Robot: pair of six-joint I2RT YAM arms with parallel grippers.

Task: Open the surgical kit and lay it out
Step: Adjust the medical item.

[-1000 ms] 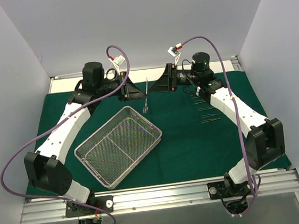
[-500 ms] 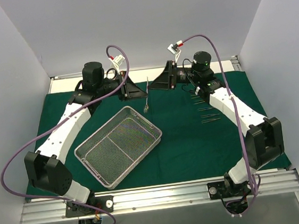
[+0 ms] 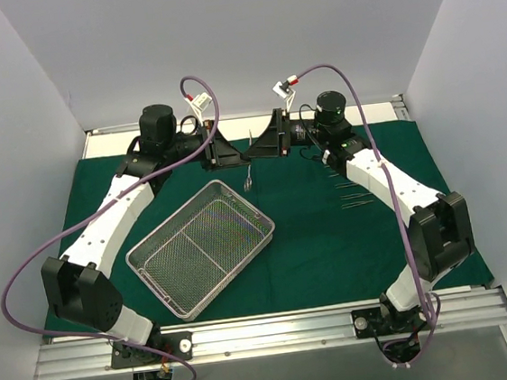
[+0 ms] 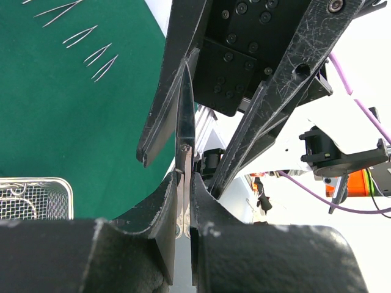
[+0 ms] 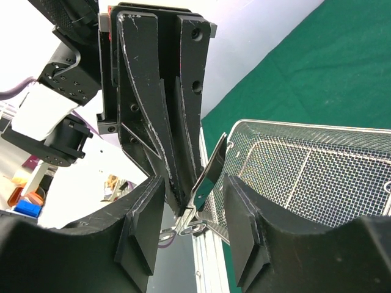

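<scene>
- Top external: green drape (image 3: pixel 332 245) lies spread flat over the tabletop (image 3: pixel 108 143).
- Mesh tray (image 3: pixel 201 247) sits on the drape left of centre, turned diagonally. Looks empty from here.
- Loose instruments (image 3: pixel 351 187), thin steel pieces, lie in a short column on the drape at right, beside the right forearm and well apart from the tray.
- Left end effector (image 3: pixel 237 158) and right end effector (image 3: pixel 260 146) face each other tip to tip above the far middle of the drape.
- Scissors (image 3: pixel 248 171) hang near-vertical between them, clear of the drape, finger rings down, just beyond the tray's far corner.
- Left wrist: left end effector (image 4: pixel 183 183) is pressed together, pinching the scissors (image 4: pixel 185 116) near the pivot screw, blades pointing up and away.
- The right end effector's fingers (image 4: pixel 162 104) are spread, one on each side of the blades. The nearer one is very close to the blade; cannot tell if it touches.
- Tray corner (image 4: pixel 30 196) shows at lower left, with drape (image 4: pixel 67 116) behind it and loose instruments (image 4: pixel 85 43) at top left.
- Right wrist: right end effector (image 5: pixel 192 183) is spread wide, with the scissors (image 5: pixel 206 174) in the gap between its fingers, rings (image 5: pixel 183 229) low in the frame.
- The left end effector's fingers (image 5: pixel 149 104) come in from above, clamped together on the scissors.
- Tray (image 5: pixel 305 165) lies on the drape (image 5: pixel 305 67) at right, below the scissors.
</scene>
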